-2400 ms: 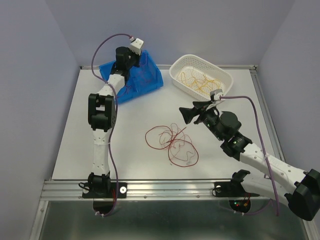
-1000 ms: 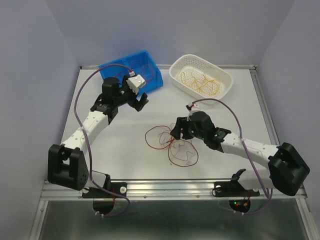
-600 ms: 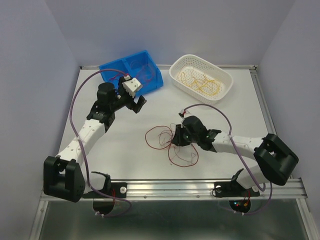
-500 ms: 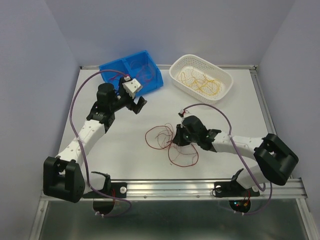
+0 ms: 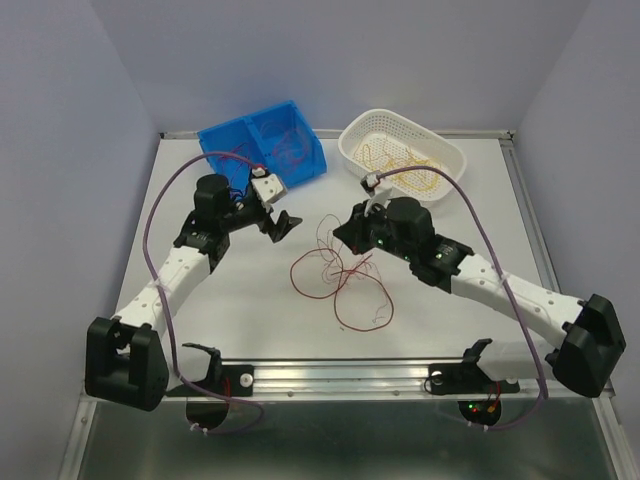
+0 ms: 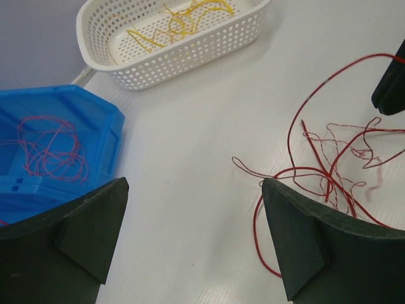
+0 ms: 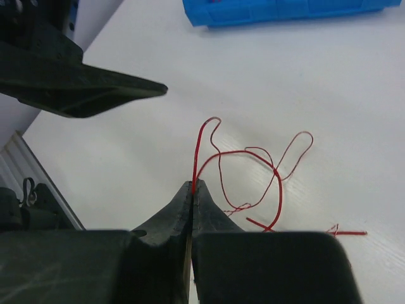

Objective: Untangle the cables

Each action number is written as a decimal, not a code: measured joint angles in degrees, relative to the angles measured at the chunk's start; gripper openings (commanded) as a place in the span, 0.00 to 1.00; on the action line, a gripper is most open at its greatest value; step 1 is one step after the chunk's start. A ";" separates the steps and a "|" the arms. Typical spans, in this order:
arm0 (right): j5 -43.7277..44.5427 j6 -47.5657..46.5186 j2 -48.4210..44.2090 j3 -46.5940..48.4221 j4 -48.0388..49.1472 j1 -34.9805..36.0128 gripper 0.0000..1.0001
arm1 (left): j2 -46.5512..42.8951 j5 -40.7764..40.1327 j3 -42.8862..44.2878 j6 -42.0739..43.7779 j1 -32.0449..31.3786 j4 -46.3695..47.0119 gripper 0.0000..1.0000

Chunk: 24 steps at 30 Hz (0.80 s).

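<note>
Where the red cables (image 5: 338,282) sprawl in loose loops at the centre of the table (image 5: 240,300), one strand rises into the right gripper (image 7: 192,185), pinched between its clenched fingertips at the tangle's 12 o'clock. At 10 o'clock the left gripper (image 6: 193,185) hovers spread wide, holding nothing. More red strands (image 6: 50,149) lie in the blue bin (image 6: 104,136) at 11 o'clock, and yellow wires (image 6: 171,22) lie in the white basket (image 6: 190,54) at 1 o'clock.

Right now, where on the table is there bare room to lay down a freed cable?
Bare: between the left arm and the red cables; also between the white basket and the right arm. Crowded: mid-table, around the cables.
</note>
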 measured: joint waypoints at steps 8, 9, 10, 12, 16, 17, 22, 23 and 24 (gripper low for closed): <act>-0.94 -4.92 -3.28 4.24 0.09 0.00 0.00 | -5.68 4.83 -3.06 -1.33 0.11 3.06 0.99; -1.16 -5.42 -3.30 4.57 0.13 0.00 0.00 | -6.36 5.51 -3.28 -1.73 0.13 3.67 0.99; -1.36 -5.75 -3.28 4.81 0.11 0.00 0.01 | -7.06 6.45 -3.37 -2.32 0.37 4.42 0.99; -2.34 -6.58 -3.28 5.27 0.15 0.00 0.01 | -7.37 8.24 -3.37 -3.34 0.50 5.84 0.99; -3.45 -7.28 -2.49 6.91 0.44 0.02 0.00 | -5.99 13.07 -3.21 -5.53 0.79 7.67 0.99; -3.67 -7.48 -2.19 7.26 0.79 0.00 0.01 | -5.16 13.88 -3.19 -5.88 0.85 7.91 0.99; -4.17 -7.93 -1.53 7.39 1.01 0.02 0.01 | -0.26 16.46 -2.95 -7.23 0.85 7.98 0.82; -4.22 -8.07 -1.38 7.39 1.05 0.02 0.01 | 0.52 16.83 -2.84 -7.39 0.85 7.89 0.61; -4.28 -8.24 -1.25 7.39 1.05 0.00 0.00 | 1.05 17.25 -2.75 -7.56 0.85 7.89 0.54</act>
